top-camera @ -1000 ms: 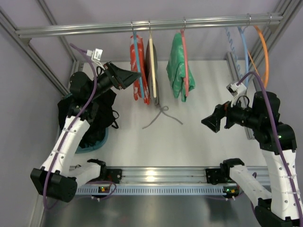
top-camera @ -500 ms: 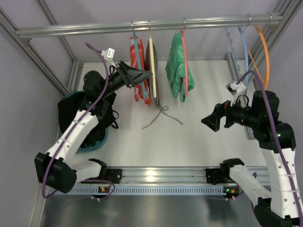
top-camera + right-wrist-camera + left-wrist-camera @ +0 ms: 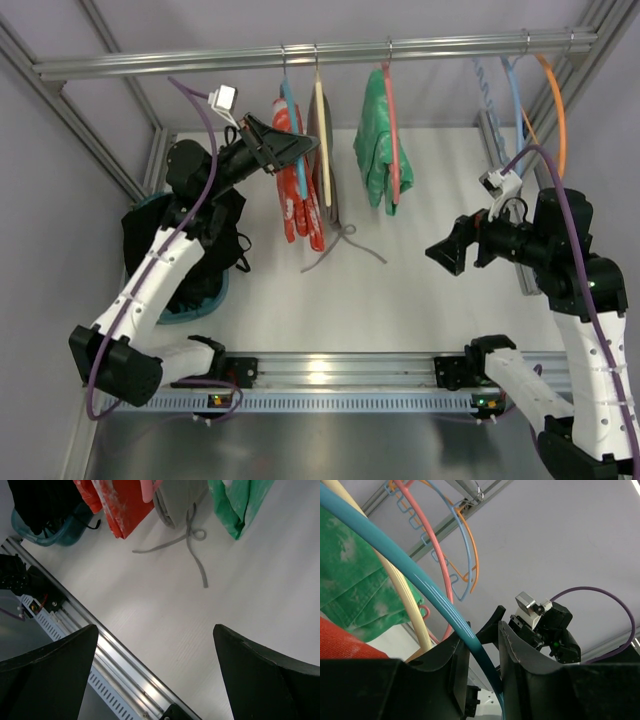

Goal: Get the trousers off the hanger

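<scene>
Basket [image 3: 205, 298] of dark cloth sits far left on the bench [image 3: 420, 300]; probably where removed garments go. Left hand [image 3: 308, 146] is raised near the rail [image 3: 450, 45], its fingers [image 3: 445, 670] pinched onto the hanger [image 3: 290, 115] on its blue arm. Judged purpose: lift the hanger up off the rail. The trousers [image 3: 303, 205] hang from that hanger, just beside the grey garment [image 3: 326, 160]. Green garment [image 3: 375, 150] hangs further right, on its own hanger. Right hand [image 3: 441, 256] hovers low and well apart from the garments, fingers spread wide, presumably free to pull the red fabric down.
</scene>
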### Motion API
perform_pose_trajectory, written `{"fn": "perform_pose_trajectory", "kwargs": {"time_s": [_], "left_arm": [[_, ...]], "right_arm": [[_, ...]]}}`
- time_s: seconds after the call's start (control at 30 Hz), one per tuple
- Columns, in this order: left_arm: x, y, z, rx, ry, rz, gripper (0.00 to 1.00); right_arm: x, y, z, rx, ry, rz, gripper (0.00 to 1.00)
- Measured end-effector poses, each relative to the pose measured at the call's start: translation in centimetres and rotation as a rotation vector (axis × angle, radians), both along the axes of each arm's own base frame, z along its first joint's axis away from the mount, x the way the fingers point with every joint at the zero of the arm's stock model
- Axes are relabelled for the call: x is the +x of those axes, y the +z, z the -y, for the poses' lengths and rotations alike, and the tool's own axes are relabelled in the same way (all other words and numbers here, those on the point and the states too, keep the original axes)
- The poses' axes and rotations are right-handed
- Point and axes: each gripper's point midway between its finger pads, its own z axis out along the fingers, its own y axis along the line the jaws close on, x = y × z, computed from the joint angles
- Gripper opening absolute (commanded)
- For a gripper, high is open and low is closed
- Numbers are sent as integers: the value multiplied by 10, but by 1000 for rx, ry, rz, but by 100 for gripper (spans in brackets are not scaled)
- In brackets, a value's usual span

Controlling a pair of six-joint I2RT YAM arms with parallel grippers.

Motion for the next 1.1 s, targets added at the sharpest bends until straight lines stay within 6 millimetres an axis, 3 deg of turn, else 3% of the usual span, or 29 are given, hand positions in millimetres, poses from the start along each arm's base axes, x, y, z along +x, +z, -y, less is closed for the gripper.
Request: {"fn": "perform_pose_trajectory", "kwargs": {"time_s": [0.13, 0.57, 0.83, 1.1], "left_arm": [[5, -1, 3, 14, -8, -5, 0], [2, 11, 4, 31, -16, 12, 0], [-4, 38, 0, -1, -9, 32, 0], [-17, 29, -3, 13, -17, 41, 0]], "right_arm": [[3, 4, -1, 3, 3, 5, 99], [6, 19, -8, 29, 39, 30, 100], [7, 19, -10, 44, 42, 11, 99], [13, 48, -20, 130, 54, 37, 100]]}}
